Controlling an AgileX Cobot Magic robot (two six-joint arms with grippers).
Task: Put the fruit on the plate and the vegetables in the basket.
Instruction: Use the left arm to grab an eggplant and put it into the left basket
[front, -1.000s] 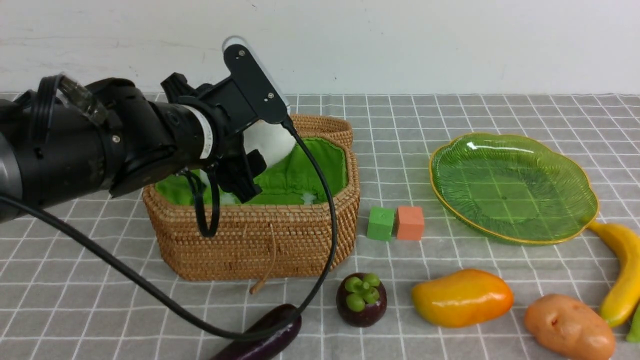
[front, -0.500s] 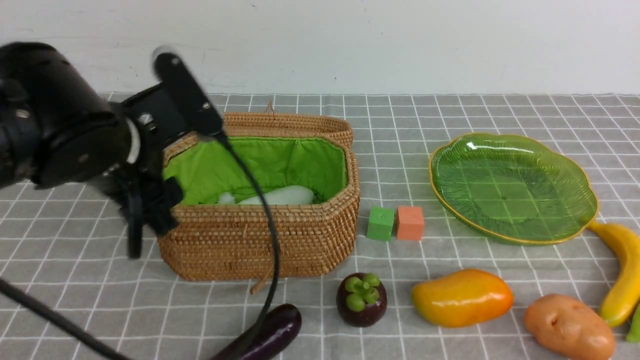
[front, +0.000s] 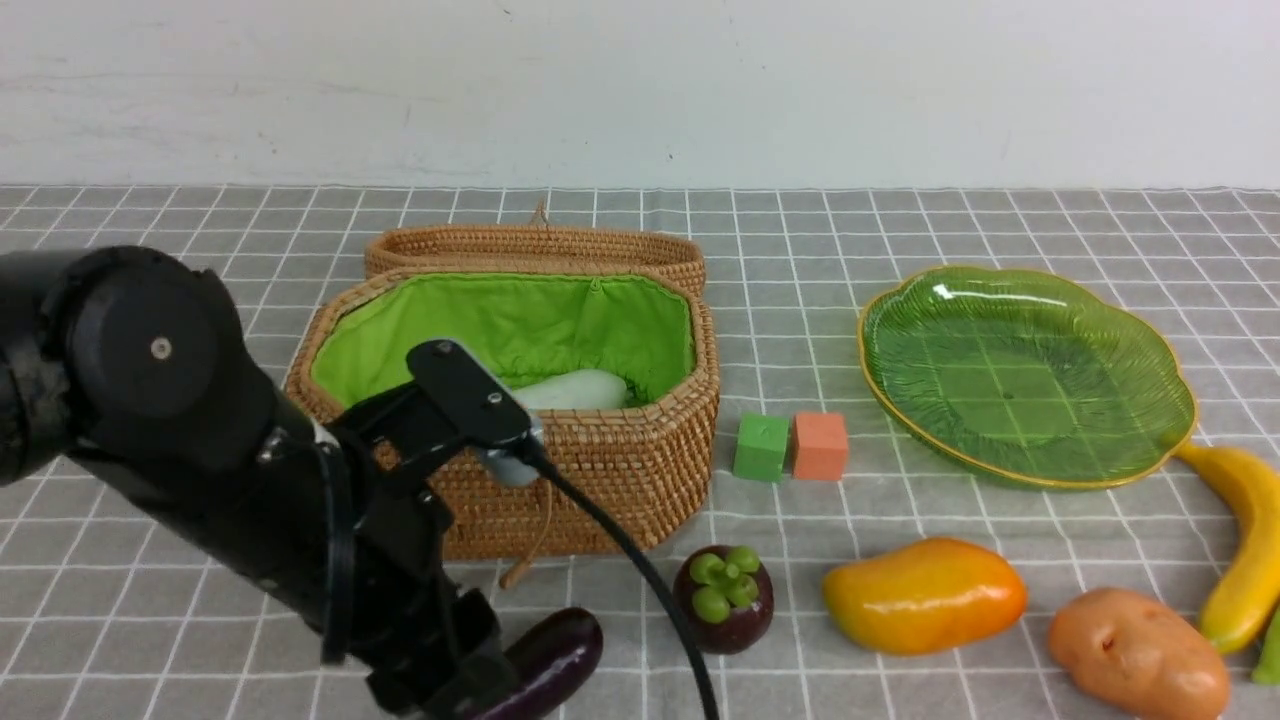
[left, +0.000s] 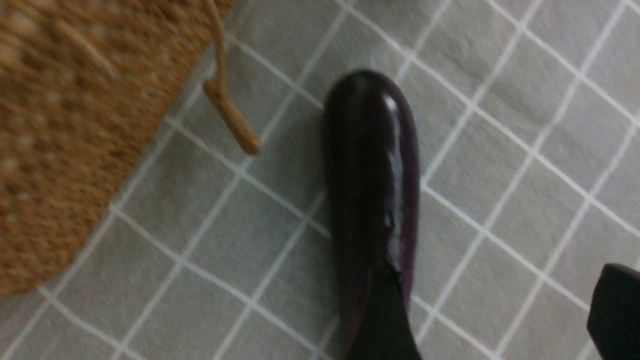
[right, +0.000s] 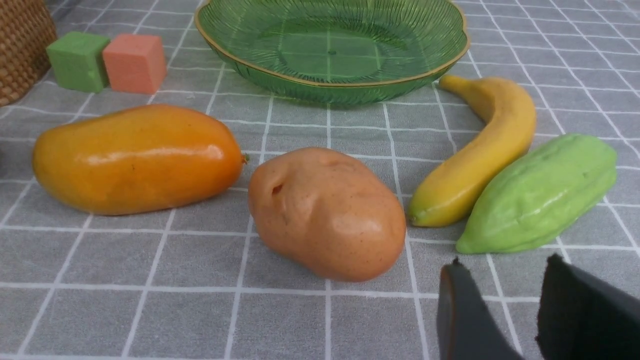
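Left pincer (left: 492, 310) wide open, holding nothing.

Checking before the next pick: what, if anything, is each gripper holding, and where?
Nothing is held: the left gripper and right gripper are both empty.

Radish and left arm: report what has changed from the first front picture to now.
The radish went from the left fingers, above the basket, to lying inside it, let go. The left arm swung left, then came down nearer the camera, to the eggplant. In the front view, the mangosteen, mango, potato, banana and plate stayed put.
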